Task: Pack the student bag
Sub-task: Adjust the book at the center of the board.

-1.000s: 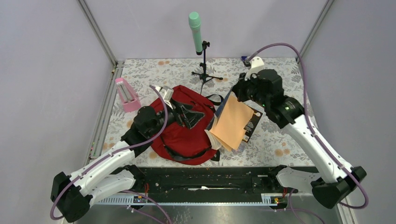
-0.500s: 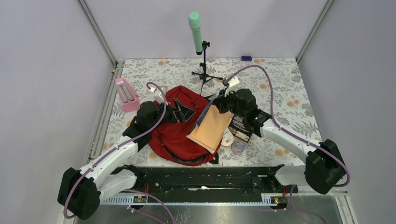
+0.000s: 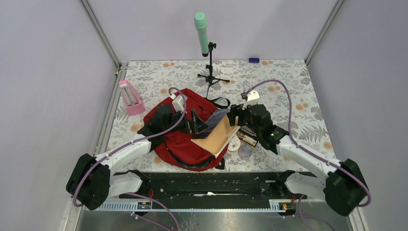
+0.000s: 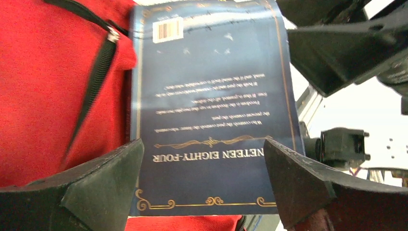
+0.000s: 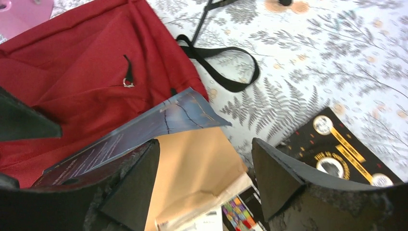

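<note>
The student bag (image 3: 180,139), a big red backpack, lies flat between my two arms. An open book rests on its right half, blue cover (image 3: 217,116) lifted over a tan page (image 3: 216,136). The left wrist view shows that blue back cover (image 4: 211,96) titled "Nineteen Eighty-Four" on the red bag (image 4: 48,82). My left gripper (image 3: 198,124) (image 4: 204,180) stands wide open just left of the book. My right gripper (image 3: 234,117) (image 5: 204,178) is open at the book's right edge. The tan page (image 5: 202,163) lies loose between its fingers, and the blue cover (image 5: 144,127) lies beyond the left one.
A black book (image 3: 248,135) (image 5: 341,154) and a small round item (image 3: 245,153) lie on the floral cloth right of the bag. A black strap (image 5: 226,62) loops behind it. A pink holder (image 3: 130,97) stands at left. A green-topped microphone stand (image 3: 208,53) is at the back.
The right arm moved down, lowering the open book onto the bag, then opened its jaws. The left arm moved down.
</note>
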Robot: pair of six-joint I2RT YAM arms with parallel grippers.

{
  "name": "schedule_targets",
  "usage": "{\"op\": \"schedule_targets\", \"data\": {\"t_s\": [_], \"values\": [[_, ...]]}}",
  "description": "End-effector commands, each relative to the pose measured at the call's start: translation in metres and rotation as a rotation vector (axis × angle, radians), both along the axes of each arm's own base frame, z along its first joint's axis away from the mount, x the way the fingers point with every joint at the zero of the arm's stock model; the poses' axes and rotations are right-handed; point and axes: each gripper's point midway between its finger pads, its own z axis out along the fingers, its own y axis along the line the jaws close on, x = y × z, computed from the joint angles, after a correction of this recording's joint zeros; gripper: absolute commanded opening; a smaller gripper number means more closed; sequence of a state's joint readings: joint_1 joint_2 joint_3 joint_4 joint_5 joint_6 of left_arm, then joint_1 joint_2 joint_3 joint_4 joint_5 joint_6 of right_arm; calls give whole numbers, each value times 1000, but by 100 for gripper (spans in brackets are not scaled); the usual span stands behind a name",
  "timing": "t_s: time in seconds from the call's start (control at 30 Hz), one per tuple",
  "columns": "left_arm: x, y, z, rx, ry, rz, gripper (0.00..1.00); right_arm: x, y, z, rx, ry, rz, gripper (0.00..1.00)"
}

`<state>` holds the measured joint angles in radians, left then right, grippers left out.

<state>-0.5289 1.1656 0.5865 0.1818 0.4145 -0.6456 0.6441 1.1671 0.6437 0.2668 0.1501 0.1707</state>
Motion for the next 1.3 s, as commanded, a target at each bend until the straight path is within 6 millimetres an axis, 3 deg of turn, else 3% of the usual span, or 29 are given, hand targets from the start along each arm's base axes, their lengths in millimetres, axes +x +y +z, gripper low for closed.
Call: {"op": "schedule_targets", "data": {"t_s": [0.0,0.27,0.33,0.43,0.67,0.7,0.83,1.27], "values": [[-11,-26,26,-33,-120,-136,97,-18,-35,5,7,40,-147,79],[-13,-26,5,73,-114,-116,97,-60,-100,-1,99,173,-470,94],[-12,-24,3,92,-118,-105,97,-67,-94,1,188,192,-457,95],[-10,-24,0,112,-119,-99,97,-72,-67,5,346,246,-375,95],[-1,-15,-12,172,-101,-33,95,-66,-26,-27,523,416,-356,94],[-2,-15,-12,172,-102,-34,94,-62,-18,-24,571,414,-343,94],[-3,-15,-15,172,-102,-39,92,-56,-8,-41,672,438,-352,93],[-4,-16,-21,185,-100,-55,90,-35,-5,-78,725,460,-462,92]]}}
